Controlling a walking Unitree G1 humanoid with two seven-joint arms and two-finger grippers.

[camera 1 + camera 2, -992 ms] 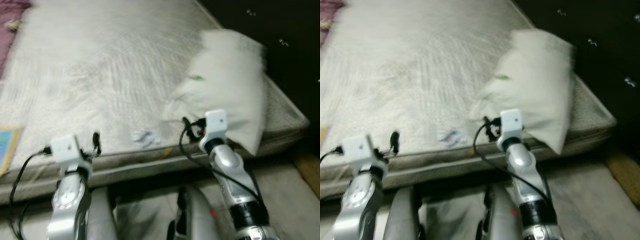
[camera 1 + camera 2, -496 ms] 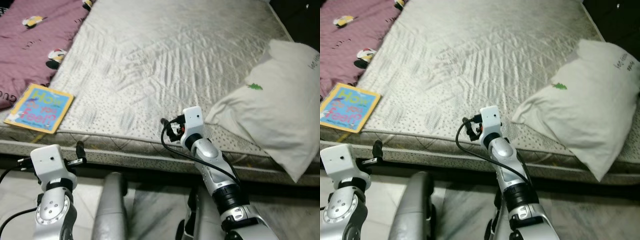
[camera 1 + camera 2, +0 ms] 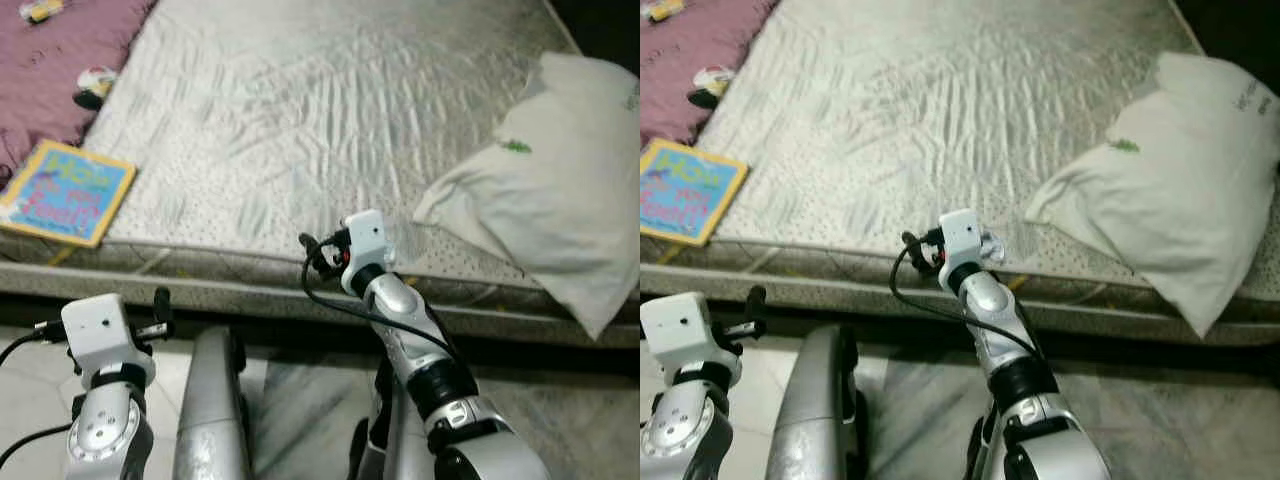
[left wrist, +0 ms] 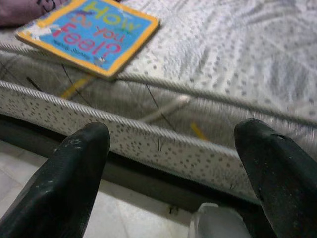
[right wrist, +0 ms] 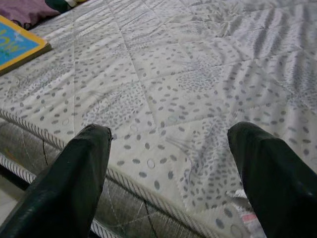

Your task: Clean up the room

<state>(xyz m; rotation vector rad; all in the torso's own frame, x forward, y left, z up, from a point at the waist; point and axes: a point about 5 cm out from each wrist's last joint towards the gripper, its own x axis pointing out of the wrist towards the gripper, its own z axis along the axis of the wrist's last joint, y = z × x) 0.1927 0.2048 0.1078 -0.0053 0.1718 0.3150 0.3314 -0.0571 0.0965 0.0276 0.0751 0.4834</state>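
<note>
Quilted grey mattress (image 3: 330,110) fills my view, so I hold the right tool (image 5: 171,163) wide open and empty over its near edge, left tool (image 4: 168,163) likewise below it, the book (image 3: 55,192) at ten o'clock, pillow (image 3: 560,200) at two.

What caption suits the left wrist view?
Open left gripper faces the mattress edge, with a blue-and-yellow book lying near the corner.

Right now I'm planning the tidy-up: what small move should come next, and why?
Probably move the right gripper to the small crumpled cloth beside it, near the mattress edge. The right gripper hovers open over bare mattress.
</note>
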